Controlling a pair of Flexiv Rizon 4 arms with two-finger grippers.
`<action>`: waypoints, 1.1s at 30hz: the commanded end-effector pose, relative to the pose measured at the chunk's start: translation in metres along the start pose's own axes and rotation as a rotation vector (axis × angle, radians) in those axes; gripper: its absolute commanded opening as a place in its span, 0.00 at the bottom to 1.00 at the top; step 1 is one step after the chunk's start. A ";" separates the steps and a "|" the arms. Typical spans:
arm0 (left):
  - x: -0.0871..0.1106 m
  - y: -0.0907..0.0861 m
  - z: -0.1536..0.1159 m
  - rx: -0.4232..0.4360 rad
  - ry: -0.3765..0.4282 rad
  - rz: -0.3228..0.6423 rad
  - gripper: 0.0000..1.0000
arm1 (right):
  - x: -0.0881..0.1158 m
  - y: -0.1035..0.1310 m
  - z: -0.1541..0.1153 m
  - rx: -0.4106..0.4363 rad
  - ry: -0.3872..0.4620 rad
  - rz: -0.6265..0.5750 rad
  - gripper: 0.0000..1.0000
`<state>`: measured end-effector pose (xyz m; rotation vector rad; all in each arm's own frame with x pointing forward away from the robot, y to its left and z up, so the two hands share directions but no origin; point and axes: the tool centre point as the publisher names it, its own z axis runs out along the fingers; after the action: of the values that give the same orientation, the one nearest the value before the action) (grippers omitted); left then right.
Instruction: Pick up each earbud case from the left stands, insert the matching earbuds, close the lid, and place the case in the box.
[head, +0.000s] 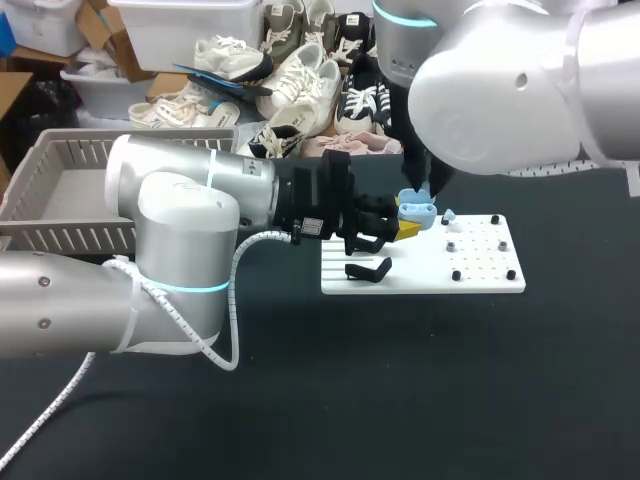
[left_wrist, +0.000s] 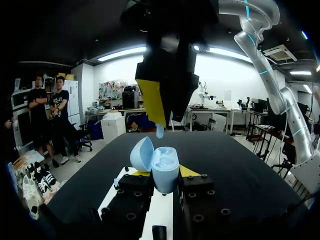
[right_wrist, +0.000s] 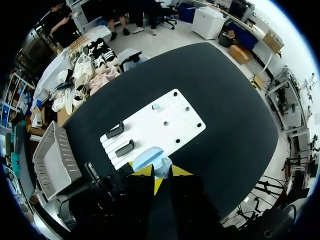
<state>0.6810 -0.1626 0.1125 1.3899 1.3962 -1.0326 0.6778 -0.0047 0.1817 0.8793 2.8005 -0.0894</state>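
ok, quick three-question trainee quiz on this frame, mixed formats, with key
1. True or false: the earbud case has its lid shut.
2. Fill in: the right gripper holds a light blue ___ just above the open case.
3. Which gripper is shut on the case? A) left gripper B) right gripper C) neither

Key: 1 false, the lid stands open; 2 earbud; 3 A.

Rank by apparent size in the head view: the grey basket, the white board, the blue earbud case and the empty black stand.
1. Grey basket, though partly hidden.
2. White board.
3. Blue earbud case and black stand look about alike, so I leave them unranked.
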 end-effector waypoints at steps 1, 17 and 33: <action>0.000 0.001 0.000 0.002 -0.001 0.001 0.00 | 0.001 -0.001 0.006 -0.005 0.003 -0.002 0.00; 0.000 0.001 0.000 0.002 -0.001 0.001 0.00 | 0.003 0.000 0.011 -0.007 0.018 -0.001 0.00; 0.000 0.001 0.000 0.002 -0.001 0.001 0.00 | 0.005 0.000 0.015 -0.008 0.031 0.007 0.00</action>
<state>0.6810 -0.1625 0.1124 1.3898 1.3964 -1.0326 0.6761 -0.0037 0.1668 0.8942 2.8256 -0.0628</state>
